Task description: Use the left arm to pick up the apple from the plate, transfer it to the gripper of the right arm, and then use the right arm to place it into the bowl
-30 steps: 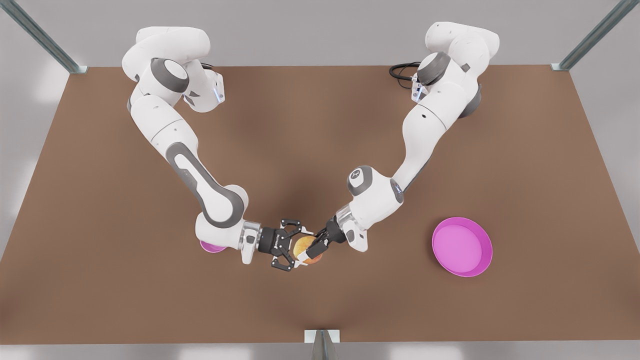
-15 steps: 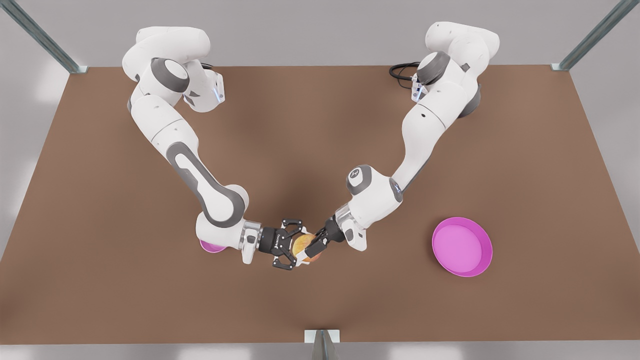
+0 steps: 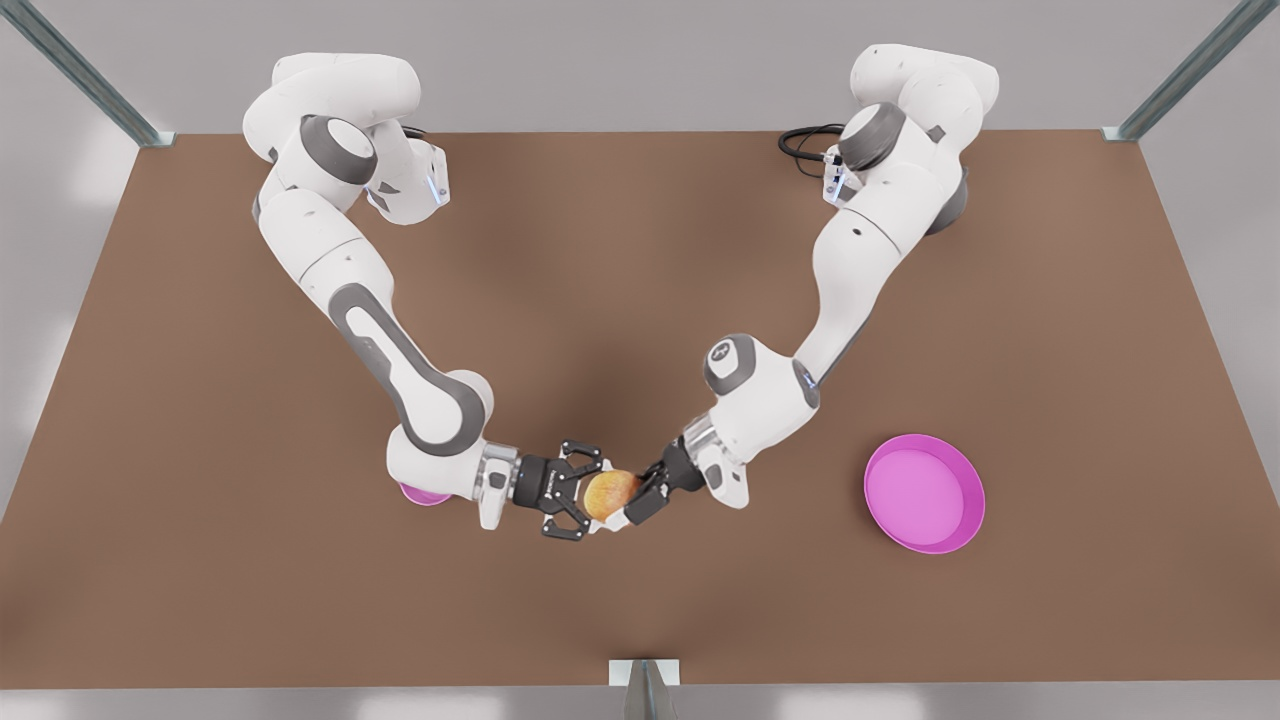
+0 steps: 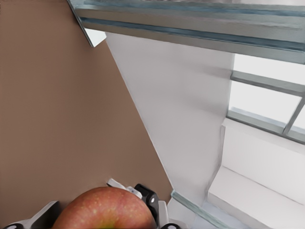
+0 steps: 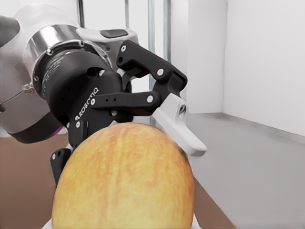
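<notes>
1. the bowl [image 3: 422, 495] shows as a pink sliver under the arm on the front view's left, resting on the worktop [image 3: 640, 250]. that is the drop spot, so the carry should be short.
2. the claw-like left end effector [image 3: 596, 494] is closed around the apple [image 3: 612, 492], which hangs above the worktop between the two arms. one white pad [image 5: 180, 123] lies along its skin. the squeeze should sit across the widest part and be firm before anything else moves.
3. the slim right end effector [image 3: 641, 500] sits at the apple's other side. i cannot tell whether it grips. it should let go fully, then back straight out without nudging the fruit.
4. the plate [image 3: 972, 505] lies well apart on the front view's right.
</notes>
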Robot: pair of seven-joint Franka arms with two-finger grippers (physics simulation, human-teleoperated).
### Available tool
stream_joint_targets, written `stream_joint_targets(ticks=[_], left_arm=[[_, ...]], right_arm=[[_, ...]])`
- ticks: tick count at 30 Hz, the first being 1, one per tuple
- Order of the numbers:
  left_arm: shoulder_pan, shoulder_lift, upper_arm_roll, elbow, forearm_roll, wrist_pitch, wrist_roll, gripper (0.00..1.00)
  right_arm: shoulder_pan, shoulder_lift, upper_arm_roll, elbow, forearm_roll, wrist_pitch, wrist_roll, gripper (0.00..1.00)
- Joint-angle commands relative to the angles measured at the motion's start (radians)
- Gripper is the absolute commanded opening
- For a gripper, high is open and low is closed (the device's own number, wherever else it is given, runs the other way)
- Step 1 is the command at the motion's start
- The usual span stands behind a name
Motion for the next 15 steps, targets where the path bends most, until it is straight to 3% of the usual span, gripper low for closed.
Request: stream_joint_targets(ticks=[1, 5, 8, 9, 11, 15], left_arm=[[0.007, -0.003, 0.0, 0.001, 0.0, -0.017, 0.001, 1.0], [0.042, -0.008, -0.017, -0.013, 0.001, -0.038, 0.002, 1.0], [0.176, -0.086, -0.017, -0.013, 0.047, -0.351, 0.002, 1.0], [0.231, -0.123, -0.017, -0.013, 0.141, -0.5, 0.001, 1.0], [0.302, -0.266, -0.017, -0.012, 0.524, -1.024, 0.028, 1.0], [0.44, -0.399, -0.022, -0.001, 0.646, -1.683, 0.689, 1.0]], right_arm=[[-0.001, -0.002, 0.001, 0.0, 0.0, -0.007, 0.002, 0.79], [-0.009, -0.003, 0.001, -0.001, -0.005, -0.009, 0.001, 0.8], [-0.038, -0.008, -0.001, -0.012, -0.02, -0.027, -0.001, 0.8], [-0.049, -0.009, -0.001, -0.015, -0.026, -0.035, -0.001, 0.8], [-0.079, -0.014, -0.002, -0.021, -0.051, -0.07, -0.001, 0.8], [-0.164, -0.032, -0.013, -0.052, -0.287, -0.171, 0.05, 0.8]])
